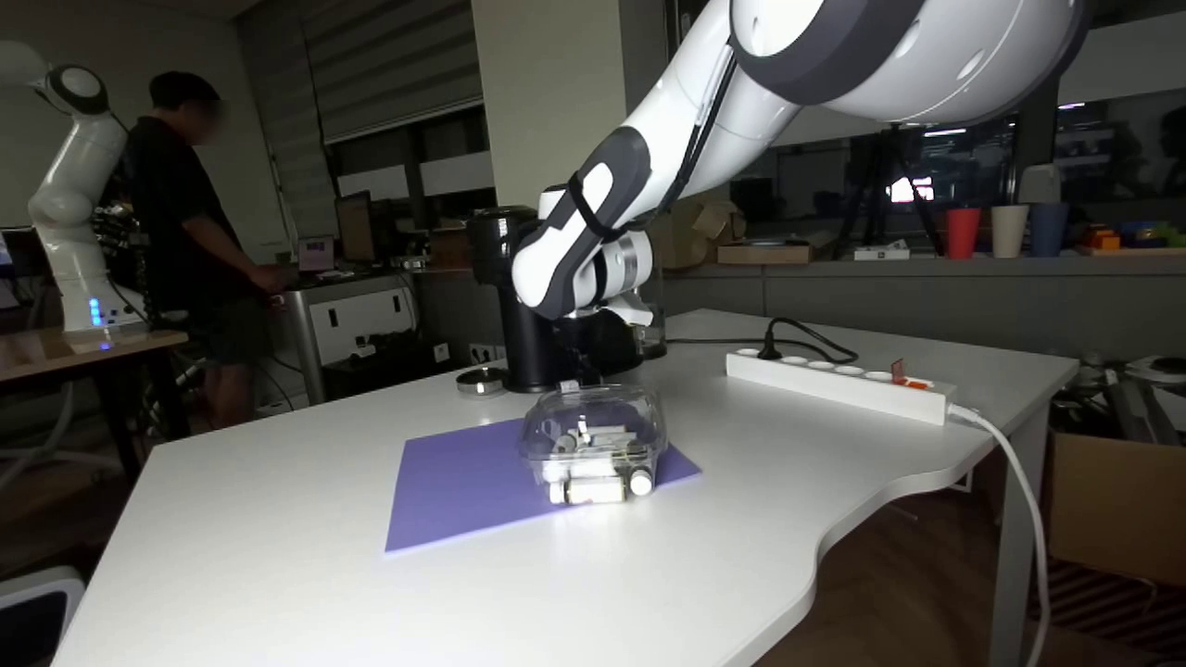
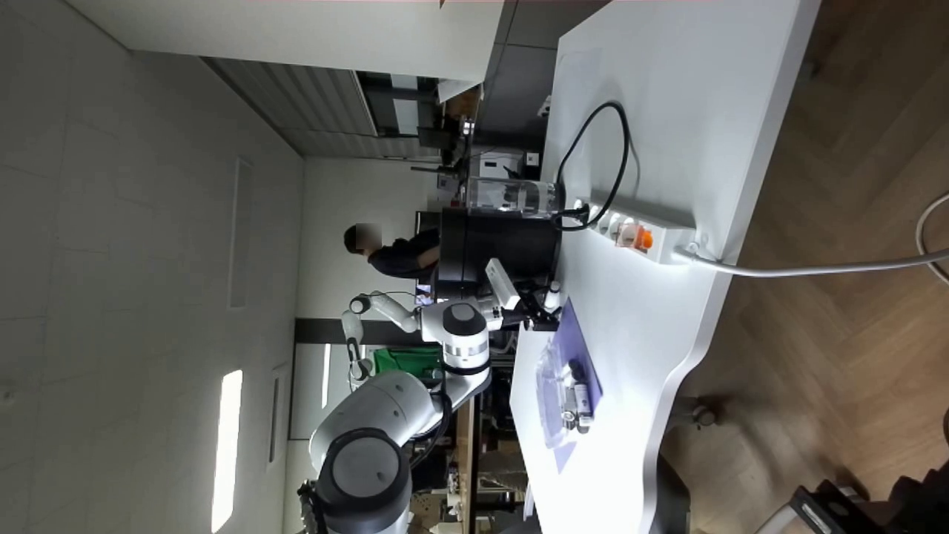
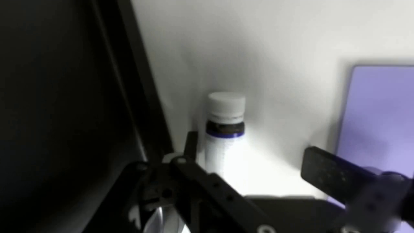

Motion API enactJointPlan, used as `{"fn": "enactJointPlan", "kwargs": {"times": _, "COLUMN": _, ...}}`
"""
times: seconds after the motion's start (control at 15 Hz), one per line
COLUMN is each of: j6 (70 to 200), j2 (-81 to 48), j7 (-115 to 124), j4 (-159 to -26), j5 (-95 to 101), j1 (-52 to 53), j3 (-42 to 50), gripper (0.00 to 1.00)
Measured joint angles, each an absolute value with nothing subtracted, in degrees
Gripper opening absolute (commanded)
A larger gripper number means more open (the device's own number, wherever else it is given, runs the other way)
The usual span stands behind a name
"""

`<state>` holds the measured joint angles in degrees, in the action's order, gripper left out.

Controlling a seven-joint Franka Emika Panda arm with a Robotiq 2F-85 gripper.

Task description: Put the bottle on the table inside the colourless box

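Since the bottle [image 3: 225,139], on the table [image 3: 275,42] and framed by the wide-spread gripper [image 3: 250,152] in the wrist view, should prove light, rigid and slippery, clamp it mid-body; it is white-capped, dark-necked and blue-banded; in both exterior views, the colourless box [image 1: 556,417] stands on the purple mat [image 1: 454,486]

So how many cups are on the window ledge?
3, in a row in an exterior view: red cup leftmost, cream cup in the middle, blue cup rightmost. More could be hidden behind them.
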<state>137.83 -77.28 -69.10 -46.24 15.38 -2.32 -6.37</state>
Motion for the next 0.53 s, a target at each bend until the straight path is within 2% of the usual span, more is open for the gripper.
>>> {"fn": "enactJointPlan", "kwargs": {"times": 0.2, "j6": 128.2, "j2": -77.5, "j7": -69.1, "j4": -42.2, "j5": 14.1, "j1": -2.1, "j3": -6.0, "gripper": 0.31}}
{"fn": "enactJointPlan", "kwargs": {"times": 0.47, "j6": 121.6, "j2": -77.6, "j7": -69.1, "j4": -39.4, "j5": 12.1, "j1": -1.6, "j3": -4.6, "gripper": 0.05}}
{"fn": "enactJointPlan", "kwargs": {"times": 0.53, "j6": 120.3, "j2": -77.6, "j7": -69.1, "j4": -38.8, "j5": 11.9, "j1": -1.6, "j3": -4.5, "gripper": 0.06}}
